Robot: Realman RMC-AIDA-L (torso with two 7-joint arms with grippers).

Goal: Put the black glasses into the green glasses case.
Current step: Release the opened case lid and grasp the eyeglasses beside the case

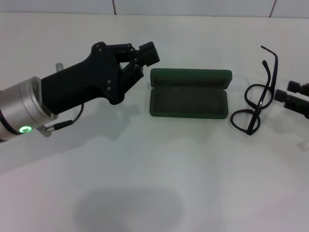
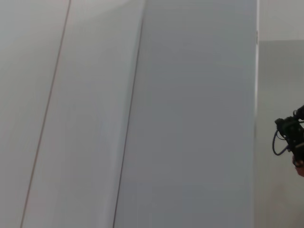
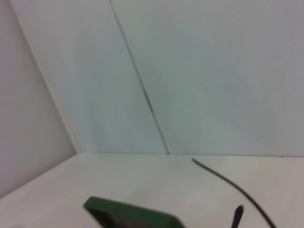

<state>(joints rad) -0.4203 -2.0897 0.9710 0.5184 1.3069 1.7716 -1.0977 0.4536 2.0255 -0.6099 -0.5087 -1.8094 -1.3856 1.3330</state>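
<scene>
The green glasses case (image 1: 188,102) lies open at the middle of the white table, lid (image 1: 190,77) tipped back and grey-green lining bare. In the right wrist view only a corner of the case (image 3: 128,216) shows. The black glasses (image 1: 254,104) stand to its right with one temple arm (image 1: 273,60) raised; that arm (image 3: 232,187) also crosses the right wrist view. My right gripper (image 1: 286,93) is open at the right edge, its fingertips just beside the frame. My left gripper (image 1: 143,62) hovers nearly shut and holding nothing just left of the case's lid.
The white table (image 1: 145,183) spreads toward the front, and a pale wall (image 1: 193,7) closes off the far side. The left wrist view shows mostly wall panels, with a black piece with cables (image 2: 289,137) at its edge.
</scene>
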